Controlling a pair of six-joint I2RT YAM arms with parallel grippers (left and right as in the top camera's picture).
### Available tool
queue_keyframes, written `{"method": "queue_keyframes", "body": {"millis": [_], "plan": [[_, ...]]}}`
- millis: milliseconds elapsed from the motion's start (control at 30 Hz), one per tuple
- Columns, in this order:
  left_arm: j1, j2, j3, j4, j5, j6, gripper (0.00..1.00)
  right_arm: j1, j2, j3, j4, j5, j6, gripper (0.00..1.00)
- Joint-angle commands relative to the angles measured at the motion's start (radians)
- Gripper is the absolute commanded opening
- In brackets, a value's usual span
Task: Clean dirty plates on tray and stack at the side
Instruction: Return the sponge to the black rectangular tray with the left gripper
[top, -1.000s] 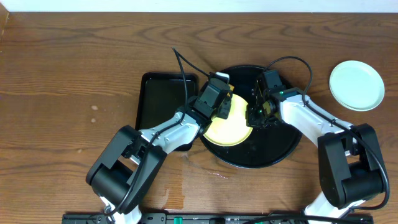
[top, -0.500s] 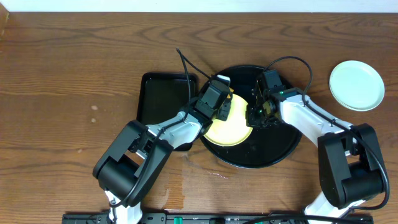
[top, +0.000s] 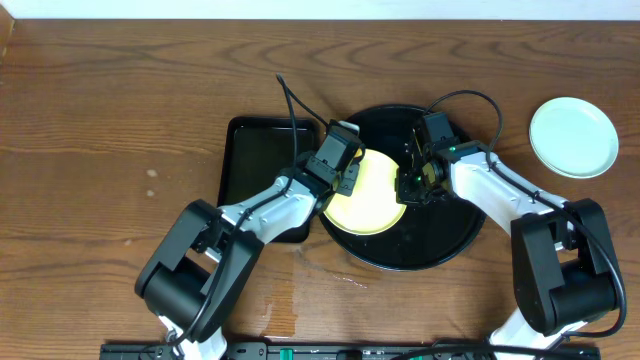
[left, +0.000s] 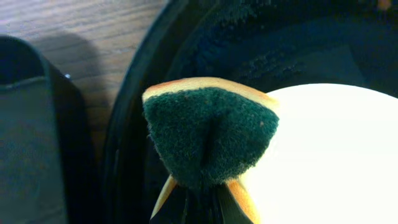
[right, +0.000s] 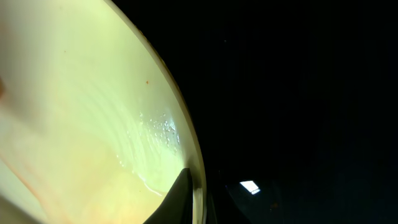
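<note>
Hidden and cropped areas
Overhead, both arms cover parts of the rim of the yellow plate (top: 368, 205) and part of the black tray (top: 440, 245). At the left wrist, the sponge (left: 208, 134) hides the fingers gripping it; at the right wrist, the plate runs off frame, its faint streak possibly sauce.

One plate (top: 375, 203) in round tray (top: 442, 246); second plate (top: 573, 137) right (on table (top: 120, 100)).

Reaches forward with both arms bent inward, wrists close together. Clamps left claw (top: 348, 165) tight on a sponge (left: 208, 134); pinches yellow plate (top: 372, 205) rim in right claw (top: 407, 180).
</note>
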Motion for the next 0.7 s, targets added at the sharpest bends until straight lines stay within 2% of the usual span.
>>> {"method": "queue_keyframes", "body": {"millis": [0, 400, 667], "plan": [[0.018, -0.071, -0.002, -0.012, -0.041, 0.014, 0.08, -0.002, 0.022, -0.026, -0.027, 0.112, 0.005, 0.05], [0.081, -0.204, -0.003, -0.165, -0.09, 0.012, 0.08, -0.002, 0.022, -0.026, -0.027, 0.112, 0.005, 0.05], [0.205, -0.212, -0.005, -0.31, -0.062, -0.134, 0.08, -0.002, 0.022, -0.026, -0.027, 0.112, 0.005, 0.06]]}}
